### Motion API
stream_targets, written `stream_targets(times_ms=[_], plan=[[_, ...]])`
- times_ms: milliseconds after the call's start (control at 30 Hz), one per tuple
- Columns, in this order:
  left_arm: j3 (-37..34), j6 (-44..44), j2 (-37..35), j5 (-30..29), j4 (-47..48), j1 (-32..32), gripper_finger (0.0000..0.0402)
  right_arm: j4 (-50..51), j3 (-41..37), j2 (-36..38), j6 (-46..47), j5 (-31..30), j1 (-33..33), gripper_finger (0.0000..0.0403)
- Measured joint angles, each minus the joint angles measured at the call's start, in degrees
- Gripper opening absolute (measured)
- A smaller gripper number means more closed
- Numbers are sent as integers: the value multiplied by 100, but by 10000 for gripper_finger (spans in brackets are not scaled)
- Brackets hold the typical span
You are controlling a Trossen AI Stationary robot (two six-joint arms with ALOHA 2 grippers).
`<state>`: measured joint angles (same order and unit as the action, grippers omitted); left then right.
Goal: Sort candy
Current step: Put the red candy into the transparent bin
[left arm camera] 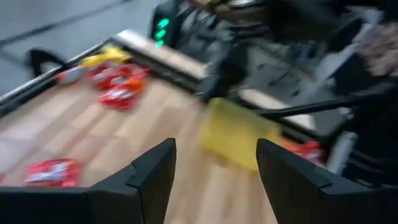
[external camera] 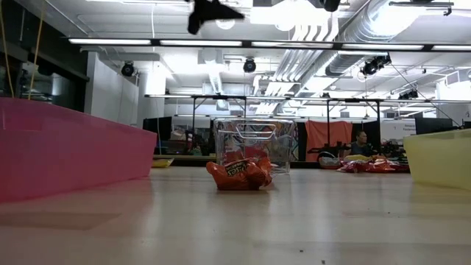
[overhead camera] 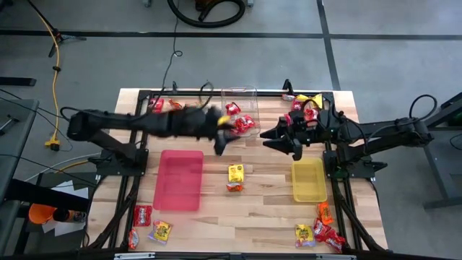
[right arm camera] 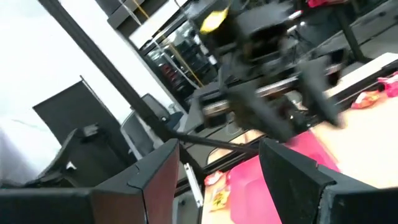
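Meanwhile I held both the left gripper [overhead camera: 221, 146] and right gripper [overhead camera: 294, 149] spread, empty, above the desk [overhead camera: 267, 209], ready for candy [overhead camera: 235, 173]

The setting is a robotics lab or workshop hall. The wooden bench [overhead camera: 267, 202] stands on a grey concrete floor [overhead camera: 390, 65] marked with dark lines; cables [overhead camera: 54, 65] run across the floor. The low view shows an open industrial ceiling with exposed ducts [external camera: 368, 29], strip lights [external camera: 243, 43] and further black-framed work stations [external camera: 221, 110], with a person [external camera: 360, 143] seated in the background.
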<state>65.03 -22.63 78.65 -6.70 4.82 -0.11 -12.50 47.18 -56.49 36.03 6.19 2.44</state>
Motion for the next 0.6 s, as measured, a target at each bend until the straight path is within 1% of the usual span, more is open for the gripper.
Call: stream_targets(times_ms=[167,267,367,500,600], plan=[[-1134,-311,-493,-682,-1562,-997,211,174,0,2,-2,3,155,217],[-1562,-436,-680,-1320,-2023,-1370,211,338,0,2,-2,-23,185,217],[-1678,-522,-793,-1753,-2152,-1516,211,403,0,2,-2,-212,181,217],[-1675,-395,-883,-1823,-2197,-1540,211,457,0,2,-3,-468,172,217],[-1675,-382,-965,-1779,-2171,-1538,211,851,0,2,176,-827,195,217]])
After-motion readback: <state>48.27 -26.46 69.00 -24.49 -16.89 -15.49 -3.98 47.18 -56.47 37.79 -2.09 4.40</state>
